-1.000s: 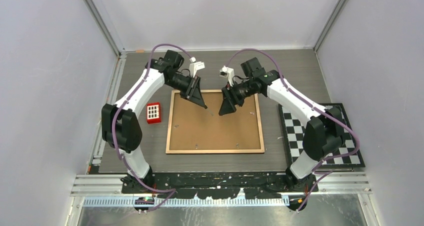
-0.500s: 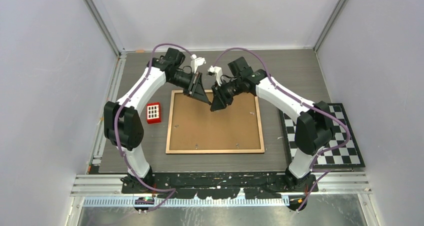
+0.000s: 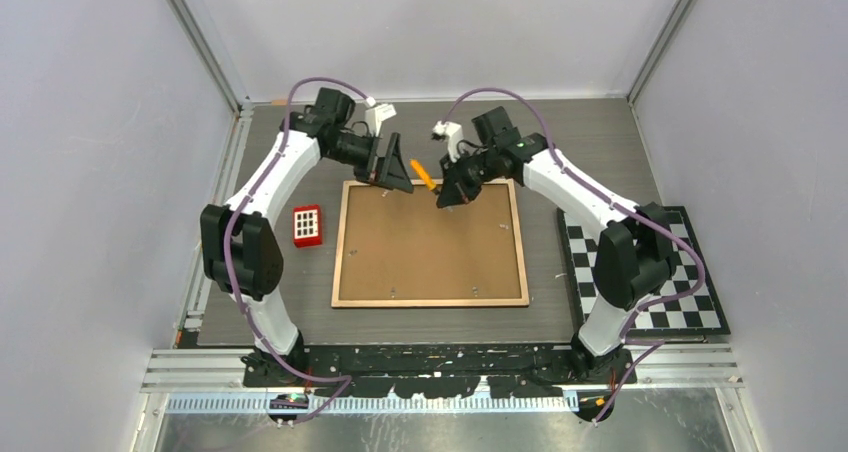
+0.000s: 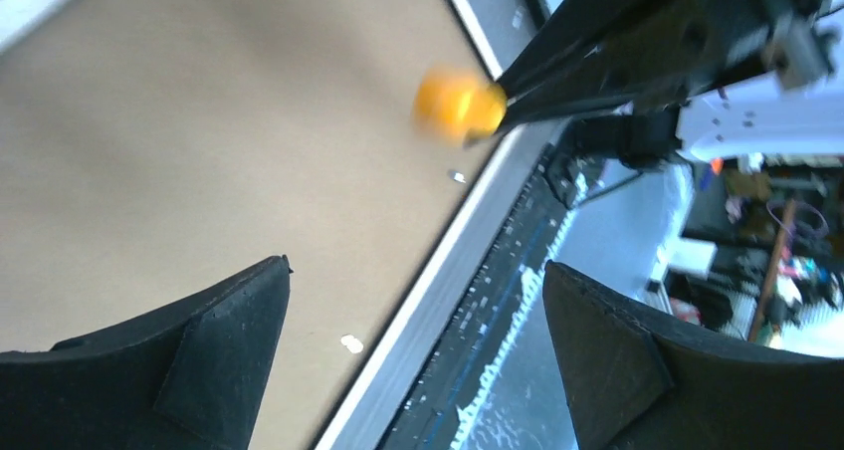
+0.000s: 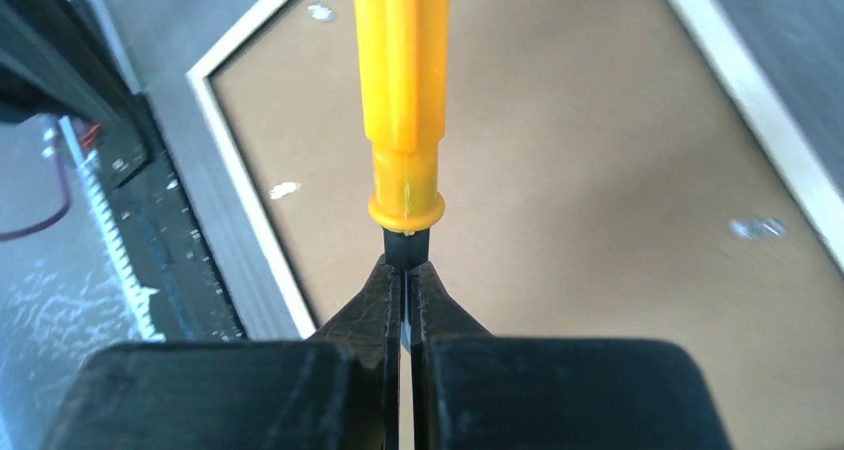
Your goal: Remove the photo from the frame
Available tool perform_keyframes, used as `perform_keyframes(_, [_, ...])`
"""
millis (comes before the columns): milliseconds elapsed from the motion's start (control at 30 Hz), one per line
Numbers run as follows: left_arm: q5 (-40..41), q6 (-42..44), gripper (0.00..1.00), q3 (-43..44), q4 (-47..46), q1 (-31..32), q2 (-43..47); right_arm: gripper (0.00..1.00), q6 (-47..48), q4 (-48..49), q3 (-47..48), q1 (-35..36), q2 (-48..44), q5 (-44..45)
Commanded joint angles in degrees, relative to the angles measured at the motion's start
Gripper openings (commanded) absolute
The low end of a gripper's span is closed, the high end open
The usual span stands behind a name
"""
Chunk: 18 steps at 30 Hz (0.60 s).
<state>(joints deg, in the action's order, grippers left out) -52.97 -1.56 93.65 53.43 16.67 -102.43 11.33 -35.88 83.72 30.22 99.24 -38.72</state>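
Frame (image 3: pixel 430 301) flat, face-down, brown back up.

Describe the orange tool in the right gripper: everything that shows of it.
The orange tool is a slim, plastic-looking handle with faceted sides. It ends in a flared collar, and a short black shank comes out of that collar. The right gripper is shut on the shank, so the working tip is hidden and the handle points away from the wrist. The tool is held in the air over the far edge of the frame, which lies back up. It points toward the open left gripper, and nothing else appears to touch it.
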Motion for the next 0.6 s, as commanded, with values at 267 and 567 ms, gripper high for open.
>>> perform_keyframes(267, [12.4, 4.15, 1.0, 0.88, -2.44, -6.46, 5.24, 0.0, -4.12, -8.55, 9.68, -23.08, 8.01, 22.3])
perform_keyframes(567, [22.61, 8.13, 1.0, -0.15, -0.84, -6.47, 7.62, 0.0, -3.42, -15.39, 20.1, -34.44, 21.41, 33.58])
